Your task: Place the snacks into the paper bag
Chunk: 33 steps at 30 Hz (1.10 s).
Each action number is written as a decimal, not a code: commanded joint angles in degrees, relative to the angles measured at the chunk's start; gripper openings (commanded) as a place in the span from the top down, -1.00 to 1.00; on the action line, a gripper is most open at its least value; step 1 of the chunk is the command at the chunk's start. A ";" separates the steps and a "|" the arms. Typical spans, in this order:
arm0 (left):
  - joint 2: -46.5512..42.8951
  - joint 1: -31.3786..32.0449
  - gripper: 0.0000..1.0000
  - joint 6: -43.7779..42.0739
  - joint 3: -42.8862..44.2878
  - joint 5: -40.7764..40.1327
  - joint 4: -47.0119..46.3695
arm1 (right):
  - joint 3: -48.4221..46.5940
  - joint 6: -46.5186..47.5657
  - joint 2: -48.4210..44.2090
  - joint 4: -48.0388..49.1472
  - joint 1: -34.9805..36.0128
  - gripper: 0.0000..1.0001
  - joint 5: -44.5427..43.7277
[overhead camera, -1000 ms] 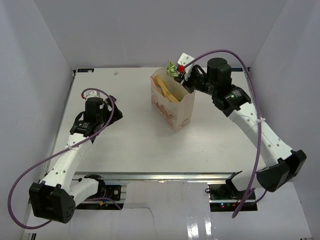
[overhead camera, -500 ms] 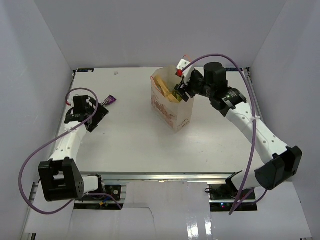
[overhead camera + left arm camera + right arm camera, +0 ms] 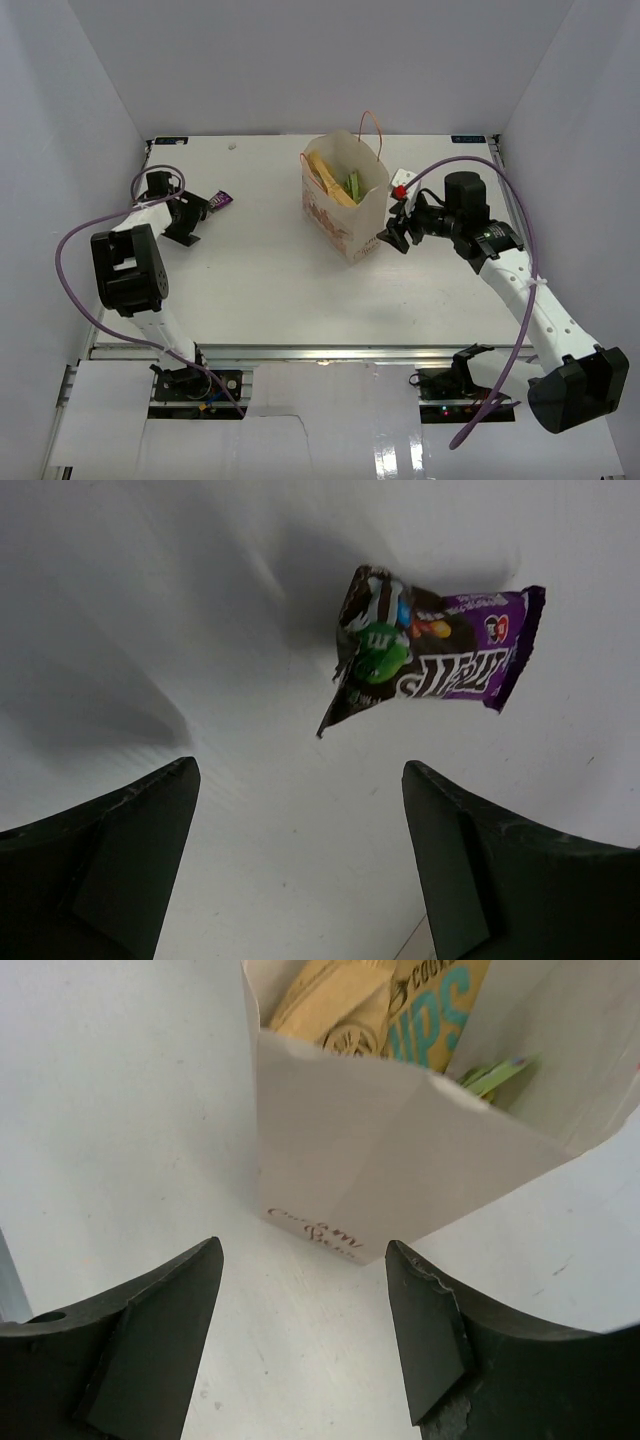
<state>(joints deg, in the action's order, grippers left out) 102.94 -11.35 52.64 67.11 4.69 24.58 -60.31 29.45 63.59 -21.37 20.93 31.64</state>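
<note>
Top view: we see a white counter enclosed by pale walls. The paper bag stands upright, right of centre. The left tool reaches toward the purple wrapper; the right tool faces the bag's right side.

Left wrist: fingers spread, with the wrapper flat ahead and apart from them.

Right wrist: fingers spread and empty; the crisp packet and green wrapper sit inside the bag.

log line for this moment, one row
left gripper open beside purple candy wrapper | right gripper open, empty, facing paper bag | inside: crisp packet, green wrapper
</note>
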 commanded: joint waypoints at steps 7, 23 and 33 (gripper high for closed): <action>5.08 -1.57 -0.82 6.59 5.31 6.30 -8.23 | 4.85 0.25 -1.81 -0.25 -1.94 -0.43 5.36; 10.54 -3.06 0.24 4.85 10.41 11.13 -10.78 | 3.19 12.81 -1.89 -10.88 -2.03 -0.37 16.78; -6.06 -2.01 0.42 -9.40 -8.11 29.66 -22.80 | 6.08 51.67 -3.12 -34.01 0.69 -0.50 28.23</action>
<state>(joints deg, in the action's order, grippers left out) 105.06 -14.09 48.84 63.94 25.08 8.05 -55.27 67.55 61.95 -48.07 19.99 55.99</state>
